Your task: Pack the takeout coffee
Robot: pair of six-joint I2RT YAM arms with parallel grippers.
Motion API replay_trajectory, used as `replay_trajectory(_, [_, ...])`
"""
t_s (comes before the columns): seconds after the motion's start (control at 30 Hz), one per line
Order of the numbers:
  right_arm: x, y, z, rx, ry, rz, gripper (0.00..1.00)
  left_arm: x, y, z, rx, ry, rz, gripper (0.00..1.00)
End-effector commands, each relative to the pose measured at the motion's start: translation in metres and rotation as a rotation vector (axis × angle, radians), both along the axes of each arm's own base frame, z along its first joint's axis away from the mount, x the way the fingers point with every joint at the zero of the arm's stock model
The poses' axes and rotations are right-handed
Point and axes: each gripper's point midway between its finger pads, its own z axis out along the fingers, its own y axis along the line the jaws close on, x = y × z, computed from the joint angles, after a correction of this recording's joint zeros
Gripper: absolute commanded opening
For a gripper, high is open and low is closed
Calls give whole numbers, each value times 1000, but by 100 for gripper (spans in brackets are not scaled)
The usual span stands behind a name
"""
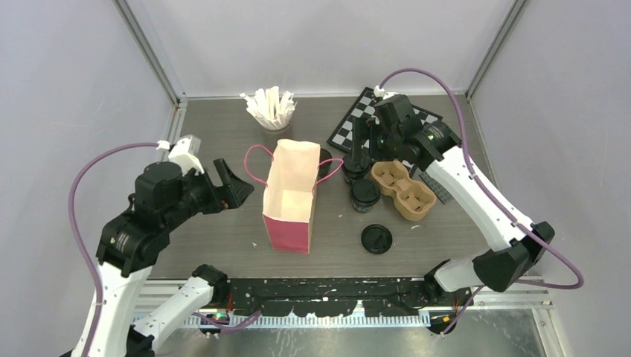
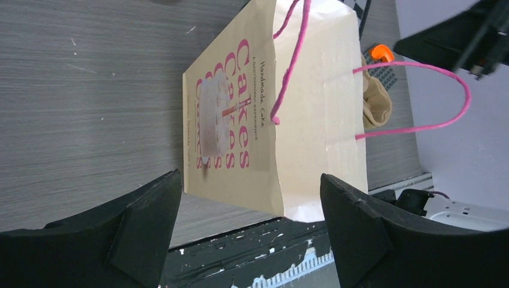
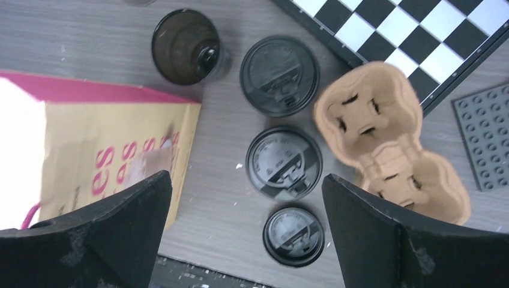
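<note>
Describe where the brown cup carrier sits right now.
In the top view, the cup carrier lies right of centre, on the near side of the chessboard, with two lidded black cups just to its left.

A cream paper bag [image 1: 290, 195] with pink cord handles stands open in the middle of the grey table [image 1: 216, 238], "Cakes" printed in pink on its side. To its right lies a brown two-hole pulp carrier [image 1: 402, 190], one end at the edge of a chessboard [image 1: 356, 119], with a grey studded plate [image 3: 486, 138] just beside it. A cup of white stirrers [image 1: 272, 109] stands at the back
</note>
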Motion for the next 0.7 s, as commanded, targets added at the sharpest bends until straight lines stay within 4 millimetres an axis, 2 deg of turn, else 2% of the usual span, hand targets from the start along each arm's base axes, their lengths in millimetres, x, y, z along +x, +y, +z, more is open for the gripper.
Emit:
replay_trajectory(0.0, [38,-12,1,-73,-89,-17,100,-8,5,7,27,-42,-25,88])
replay_trajectory(0.13, [54,-30,-22,-112,-39,37,100,-6,1,10,40,-36,-53,88])
replay_trajectory(0.2, [58,-34,-37,-97,47,85,99,-6,3,14,37,-37,-41,87])
replay_trajectory(0.23, [61,-35,-31,-103,73,114,99,-6,3,16,36,-35,-34,87])
replay_trajectory(0.27, [61,-38,-35,-131,114,144,99,-7,4,17,37,-33,-36,88])
replay_trajectory(0.3, [60,-41,-41,-160,153,177,99,-9,4,20,42,-34,-45,97])
replay_trajectory(0.37, [63,-49,-54,-210,191,213,98,-12,5,20,61,-15,-59,100])
replay_trajectory(0.53, [76,-81,-73,-197,275,121,95,-20,5,22,76,23,-83,100])
replay_trajectory(0.67, [85,-113,-80,-319,268,71,95,-24,4,22,54,28,-77,100])
